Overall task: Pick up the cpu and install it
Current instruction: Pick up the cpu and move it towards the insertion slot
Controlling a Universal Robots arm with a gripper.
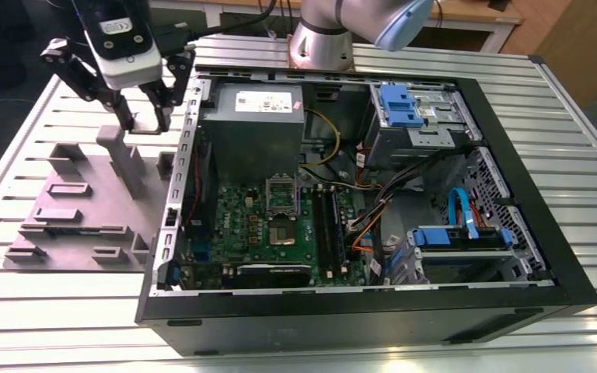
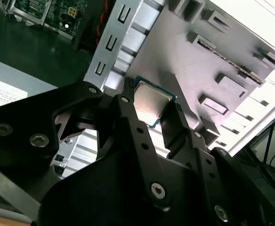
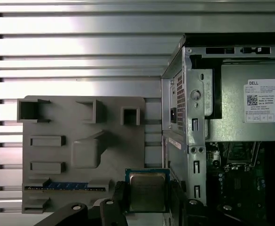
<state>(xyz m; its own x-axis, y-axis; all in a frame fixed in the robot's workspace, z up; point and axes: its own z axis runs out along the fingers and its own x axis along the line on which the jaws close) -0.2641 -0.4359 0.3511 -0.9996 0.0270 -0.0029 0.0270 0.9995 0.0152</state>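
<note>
The cpu (image 3: 147,188), a small square chip with a silvery top and a thin blue-green edge, sits between my gripper's two black fingers in both wrist views (image 2: 151,99). My gripper (image 3: 148,194) is shut on the cpu, with one finger on each of two opposite edges. In the exterior view the gripper (image 1: 145,127) hangs above the grey parts fixture (image 1: 81,210), just outside the open computer case's wall on the exterior view's left. The dark square socket (image 1: 284,231) lies on the green motherboard inside the case, with its metal frame raised.
The open black computer case (image 1: 547,233) lies on a slatted metal table (image 1: 589,101). A large grey metal box with a white label (image 1: 252,116) sits near the gripper. Drive bays with blue parts (image 1: 407,105) and cables fill the exterior view's right. A memory stick (image 3: 64,187) rests in the fixture.
</note>
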